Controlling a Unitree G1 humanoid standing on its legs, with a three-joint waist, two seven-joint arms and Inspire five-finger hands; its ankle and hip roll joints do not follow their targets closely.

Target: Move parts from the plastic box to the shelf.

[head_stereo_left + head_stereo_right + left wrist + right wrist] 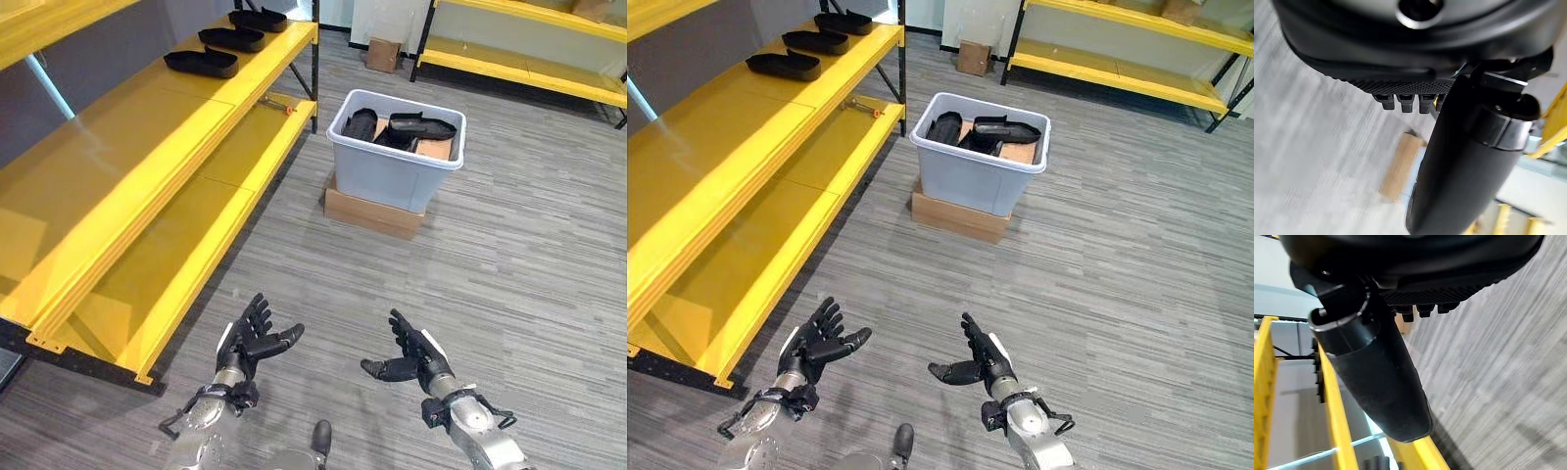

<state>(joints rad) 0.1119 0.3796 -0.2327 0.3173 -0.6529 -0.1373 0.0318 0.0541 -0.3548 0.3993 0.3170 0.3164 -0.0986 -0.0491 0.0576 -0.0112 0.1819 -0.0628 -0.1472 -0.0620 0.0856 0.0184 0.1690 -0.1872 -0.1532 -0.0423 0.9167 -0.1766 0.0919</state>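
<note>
Grey plastic box point(396, 147) sits in the upper middle of the left eye view, resting on a flat cardboard carton point(370, 212) on the striped grey floor point(509, 245). Several black parts point(407, 128) lie piled inside the box. Along the left side of the frame runs a yellow shelf point(147, 147), and three more black parts point(201, 63) lie in a row on its upper board, at the upper left. Both hands hover low in the frame, well apart from the box and the shelf: the left hand point(251, 338) at lower left of centre and the right hand point(411, 357) at lower right of centre, each with fingers spread, relaxed and holding nothing.
</note>
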